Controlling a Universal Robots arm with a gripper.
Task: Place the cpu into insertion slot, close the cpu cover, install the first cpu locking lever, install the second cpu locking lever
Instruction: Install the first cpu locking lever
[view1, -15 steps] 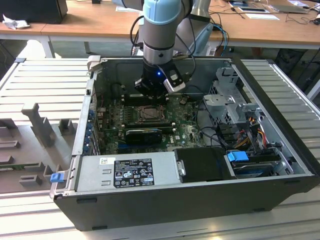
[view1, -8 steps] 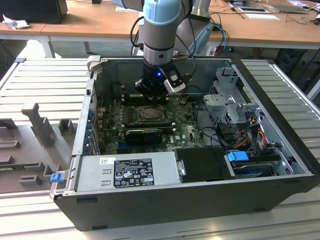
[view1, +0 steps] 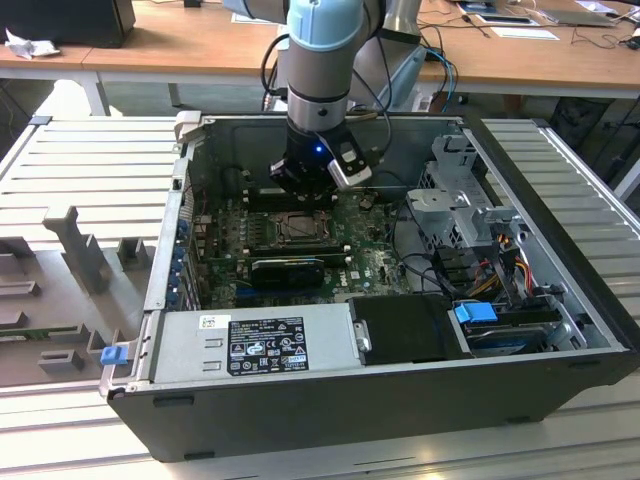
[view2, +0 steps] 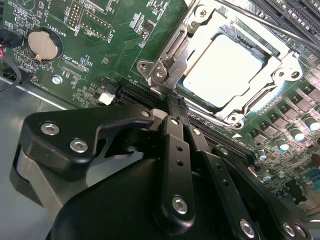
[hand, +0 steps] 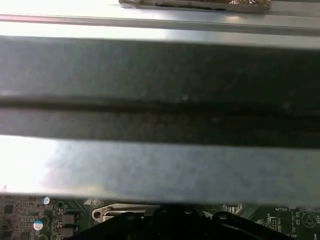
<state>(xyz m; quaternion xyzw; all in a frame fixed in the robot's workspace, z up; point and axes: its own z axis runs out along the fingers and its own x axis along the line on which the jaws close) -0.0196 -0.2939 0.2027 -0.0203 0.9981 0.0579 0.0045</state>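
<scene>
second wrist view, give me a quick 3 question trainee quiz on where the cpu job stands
1. True or false: the cpu cover lies flat around the cpu.
2. The gripper tip is nearest to: A) a corner of the cpu cover, B) the coin battery, C) a black cable.
3. Fill in: the circuit board is coloured ___.

Key: 1 true; 2 A; 3 green.
</scene>
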